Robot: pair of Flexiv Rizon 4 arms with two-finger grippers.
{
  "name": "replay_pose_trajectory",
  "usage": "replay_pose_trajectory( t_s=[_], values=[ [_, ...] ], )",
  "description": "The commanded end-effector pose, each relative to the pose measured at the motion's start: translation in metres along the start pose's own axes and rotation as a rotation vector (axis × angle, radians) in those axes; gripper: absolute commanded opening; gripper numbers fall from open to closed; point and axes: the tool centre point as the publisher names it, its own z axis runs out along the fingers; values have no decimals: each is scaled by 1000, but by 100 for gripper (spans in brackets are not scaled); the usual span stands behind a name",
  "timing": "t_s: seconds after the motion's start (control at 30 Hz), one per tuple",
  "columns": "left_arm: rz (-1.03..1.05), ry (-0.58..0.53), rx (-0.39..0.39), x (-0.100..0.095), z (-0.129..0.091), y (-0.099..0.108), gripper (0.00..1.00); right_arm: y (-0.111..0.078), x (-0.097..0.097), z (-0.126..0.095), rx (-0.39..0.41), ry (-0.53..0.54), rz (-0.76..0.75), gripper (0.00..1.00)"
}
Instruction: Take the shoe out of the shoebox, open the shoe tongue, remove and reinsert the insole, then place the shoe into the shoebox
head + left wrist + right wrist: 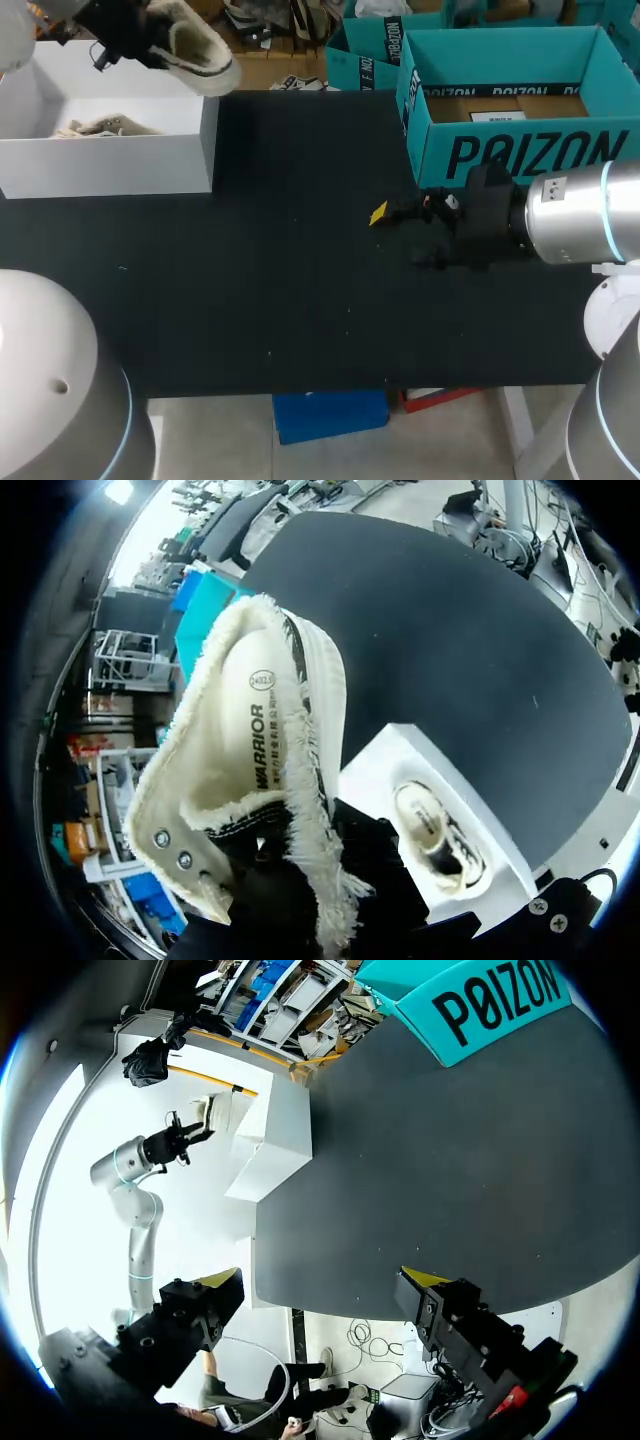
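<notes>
Left pincer (128, 45) pinching shoe (203, 52) above shoebox (110, 165) corner, right pincer (322, 1278) spread over table (250, 290)

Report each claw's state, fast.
Left claw: shut on the shoe, above the white shoebox.
Right claw: open, empty, over the table.
</notes>
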Motion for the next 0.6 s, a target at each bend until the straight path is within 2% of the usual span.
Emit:
replay_pose_trajectory(
  t_s=[0.03, 0.3, 0.6],
  values=[
    [-59, -43, -6, 16, -11, 32, 0, 0, 0, 0, 0, 0, 0, 100],
    [-189, -20, -68, 38, -9, 91, 0, 0, 0, 0, 0, 0, 0, 100],
    [-291, 68, -102, 52, 7, 122, 0, 0, 0, 0, 0, 0, 0, 100]
  ],
)
